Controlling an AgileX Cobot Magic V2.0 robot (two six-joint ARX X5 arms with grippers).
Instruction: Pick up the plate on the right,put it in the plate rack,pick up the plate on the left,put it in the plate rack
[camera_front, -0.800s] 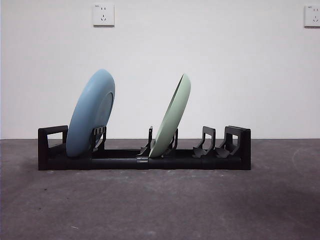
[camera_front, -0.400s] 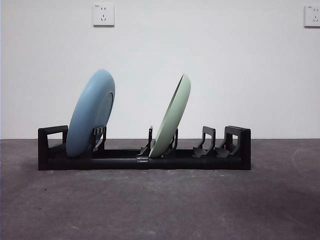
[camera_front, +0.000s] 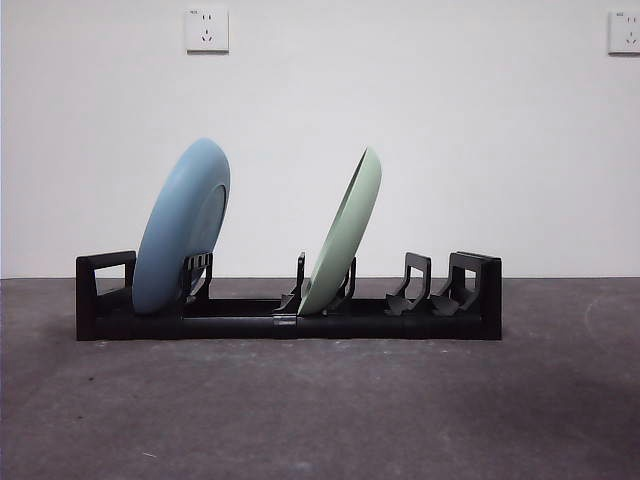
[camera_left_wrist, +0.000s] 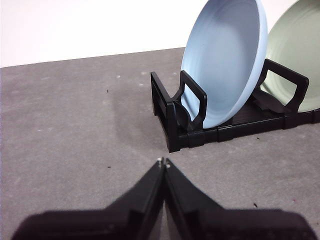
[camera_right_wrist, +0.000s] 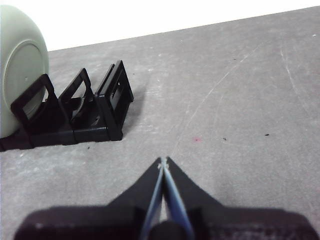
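The black plate rack (camera_front: 290, 322) stands across the middle of the grey table. A blue plate (camera_front: 183, 228) leans in its left slots, and a pale green plate (camera_front: 343, 233) leans in the middle slots. The left wrist view shows the blue plate (camera_left_wrist: 225, 60) in the rack's end (camera_left_wrist: 182, 117) and the green plate (camera_left_wrist: 297, 47) behind it. My left gripper (camera_left_wrist: 163, 162) is shut and holds nothing, a short way off that end. My right gripper (camera_right_wrist: 163, 161) is shut and bare too, off the rack's other end (camera_right_wrist: 102, 107), where the green plate (camera_right_wrist: 20, 65) shows.
Grey table (camera_front: 320, 410) stretches in front of the rack. A white wall with two sockets (camera_front: 207, 29) stands behind. Neither arm shows in the front view.
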